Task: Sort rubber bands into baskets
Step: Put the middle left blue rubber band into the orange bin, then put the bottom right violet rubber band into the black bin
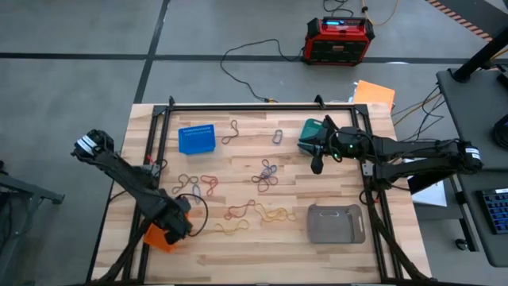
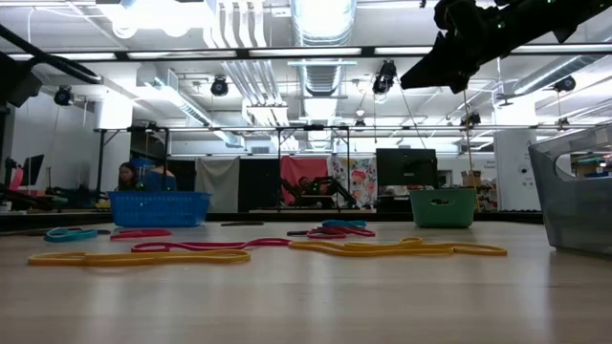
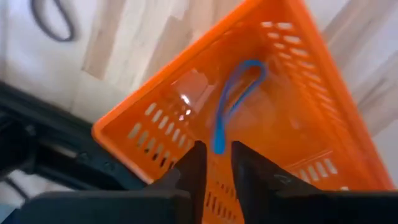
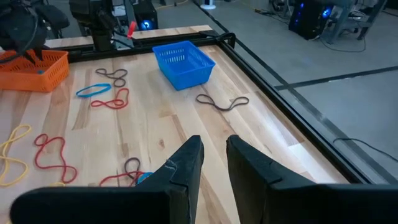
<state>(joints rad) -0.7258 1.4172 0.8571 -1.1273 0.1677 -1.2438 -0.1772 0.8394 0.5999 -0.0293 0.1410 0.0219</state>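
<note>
Left wrist view, blue rubber band [image 3: 233, 99] in orange basket [image 3: 311, 68]

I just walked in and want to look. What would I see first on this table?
Probably the bright orange basket at the table's near left corner, where the left gripper hangs right over it with a blue rubber band in the basket below its fingers. Next, the colourful rubber bands scattered over the middle of the wooden table, with the blue basket at the far left.
</note>
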